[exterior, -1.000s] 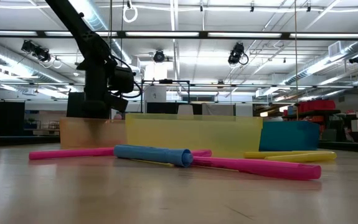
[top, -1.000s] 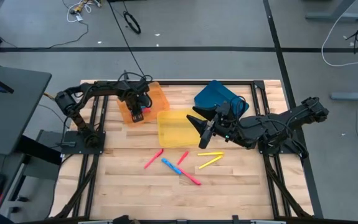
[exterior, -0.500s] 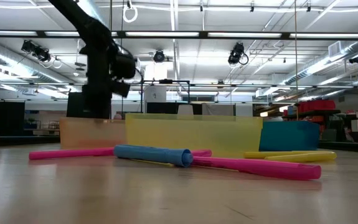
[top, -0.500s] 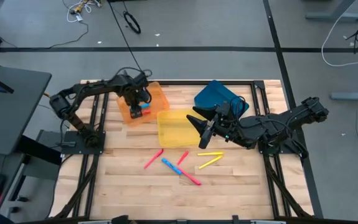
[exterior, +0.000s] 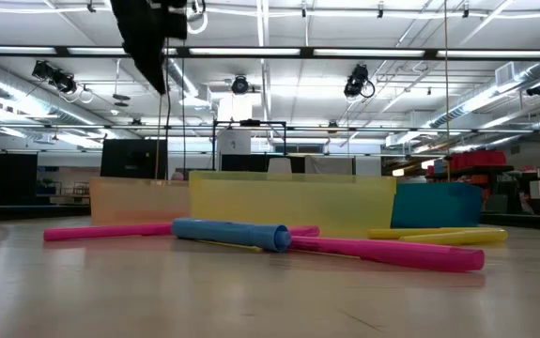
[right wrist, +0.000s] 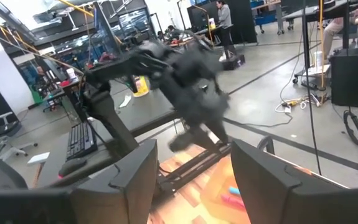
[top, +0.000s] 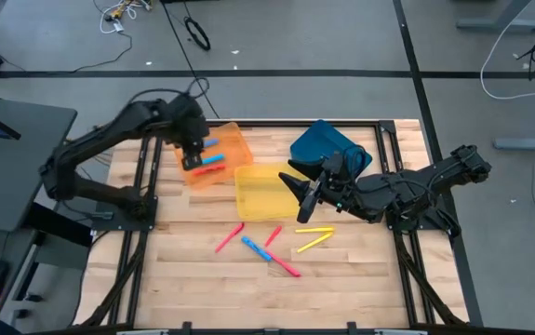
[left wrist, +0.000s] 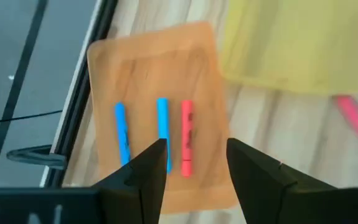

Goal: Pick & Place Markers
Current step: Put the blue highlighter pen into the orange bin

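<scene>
Inside the orange tray (left wrist: 147, 81), three slim parallel markers (left wrist: 162, 134): two blue, one red.

Grey floor (top: 276, 37) w/ cables, strip-lit ceiling (exterior: 345, 66), wood table (top: 202, 279).

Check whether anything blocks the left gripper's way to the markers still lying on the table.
Nothing visible does. The left gripper hangs open above the orange tray; the loose markers lie on bare wood below the yellow tray.
</scene>
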Controlling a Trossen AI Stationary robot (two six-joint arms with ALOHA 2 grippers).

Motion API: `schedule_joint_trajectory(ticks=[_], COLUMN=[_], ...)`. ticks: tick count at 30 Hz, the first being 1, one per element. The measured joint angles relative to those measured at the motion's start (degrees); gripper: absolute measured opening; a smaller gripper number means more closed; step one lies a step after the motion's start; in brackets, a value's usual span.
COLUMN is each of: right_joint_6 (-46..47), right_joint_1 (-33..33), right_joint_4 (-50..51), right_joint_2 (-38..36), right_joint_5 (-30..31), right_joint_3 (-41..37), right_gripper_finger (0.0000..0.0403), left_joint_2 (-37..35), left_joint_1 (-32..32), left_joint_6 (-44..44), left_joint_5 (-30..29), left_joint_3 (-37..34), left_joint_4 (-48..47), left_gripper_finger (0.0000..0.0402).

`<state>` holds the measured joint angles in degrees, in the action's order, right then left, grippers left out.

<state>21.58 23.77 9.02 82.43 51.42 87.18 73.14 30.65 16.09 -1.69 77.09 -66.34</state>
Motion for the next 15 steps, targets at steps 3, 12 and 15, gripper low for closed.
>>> schedule_joint_trajectory(ticks=[3, 12, 15], right_joint_6=[0.0, 0.4, 1.1], right_joint_1=[0.0, 0.1, 0.3], right_joint_4=[0.6, 1.3, 1.5], right_joint_2=[0.0, 0.0, 0.0], right_joint_5=[0.0, -2.6, -5.1], right_joint_3=[0.0, 0.0, 0.0], right_gripper_finger=[0.0206, 0.0206, 0.0206], left_joint_2=[-2.7, -5.7, -5.7], left_joint_1=[-3.3, -18.6, -24.2], left_joint_6=[-3.6, -9.8, -12.3], left_joint_5=[0.0, -0.2, -0.2], left_joint_3=[1.8, 2.2, 2.2], left_joint_4=[-2.0, -4.4, -4.3], left_gripper_finger=[0.0172, 0.0172, 0.0172])
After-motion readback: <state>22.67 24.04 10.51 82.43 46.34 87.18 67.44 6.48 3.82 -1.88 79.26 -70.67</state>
